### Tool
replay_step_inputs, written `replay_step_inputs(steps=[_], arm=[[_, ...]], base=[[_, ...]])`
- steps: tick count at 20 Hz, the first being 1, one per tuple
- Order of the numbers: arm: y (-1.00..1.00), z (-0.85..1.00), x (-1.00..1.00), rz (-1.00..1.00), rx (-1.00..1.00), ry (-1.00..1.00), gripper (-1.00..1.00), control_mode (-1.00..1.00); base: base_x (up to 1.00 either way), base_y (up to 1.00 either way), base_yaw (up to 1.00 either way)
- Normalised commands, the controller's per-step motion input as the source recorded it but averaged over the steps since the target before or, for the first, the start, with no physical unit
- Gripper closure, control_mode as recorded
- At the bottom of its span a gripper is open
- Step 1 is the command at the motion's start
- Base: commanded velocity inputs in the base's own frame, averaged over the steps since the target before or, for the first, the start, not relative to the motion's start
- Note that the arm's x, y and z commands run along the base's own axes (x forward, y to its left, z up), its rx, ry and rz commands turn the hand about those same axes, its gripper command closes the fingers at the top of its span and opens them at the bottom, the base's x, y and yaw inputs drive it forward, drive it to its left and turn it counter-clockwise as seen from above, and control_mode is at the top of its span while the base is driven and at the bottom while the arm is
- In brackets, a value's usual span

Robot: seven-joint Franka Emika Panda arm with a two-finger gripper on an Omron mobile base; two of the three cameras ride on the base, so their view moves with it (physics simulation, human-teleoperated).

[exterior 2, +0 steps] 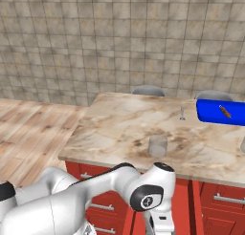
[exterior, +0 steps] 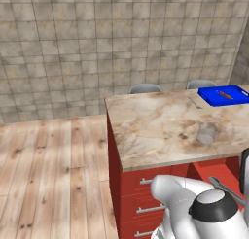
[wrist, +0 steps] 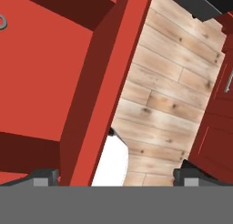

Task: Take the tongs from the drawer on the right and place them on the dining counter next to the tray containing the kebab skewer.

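Gripper (wrist: pixel 113 177) fingers spread wide apart, nothing between them; the two dark tips (wrist: pixel 43 176) sit at the bottom corners of the hand view. It hangs over the open shallow red drawer (wrist: pixel 54 73): a red wall of the drawer runs diagonally between the tips, red drawer floor on one side, pale wooden plank floor (wrist: pixel 168 91) on the other. A small bit of grey metal (wrist: pixel 2 22) shows at the far edge of the drawer floor; cannot tell if it is the tongs. Red cabinet front with a silver bar handle (wrist: pixel 227 77) stands beside the plank floor.

Long beige-brown marbled dining counter (exterior: pixel 155 131) sits on red cabinets, two grey stool seats (exterior: pixel 145 88) behind it. On it: a clear greyish cup (exterior: pixel 206 133) upright near the front edge, a small thin silver utensil (exterior 2: pixel 182 113) further back, both well apart from each other. Bright blue flat rectangular tray (exterior: pixel 222 95) rests at the far right end of the counter, holding a small reddish-brown kebab skewer (exterior: pixel 225 94) lying flat inside it.
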Motion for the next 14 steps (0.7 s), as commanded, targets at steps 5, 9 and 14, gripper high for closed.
replay_step_inputs(steps=[5,9,14], arm=[[0.0,0.0,0.2,0.08,0.05,0.0,-1.0,-1.0],[0.01,0.0,0.17,0.15,0.0,-0.03,-1.0,-1.0],[0.0,0.0,0.0,0.09,0.0,-0.13,-1.0,-1.0]], base=[[0.0,0.0,0.0],[0.0,0.0,0.0],[0.0,0.0,0.0]])
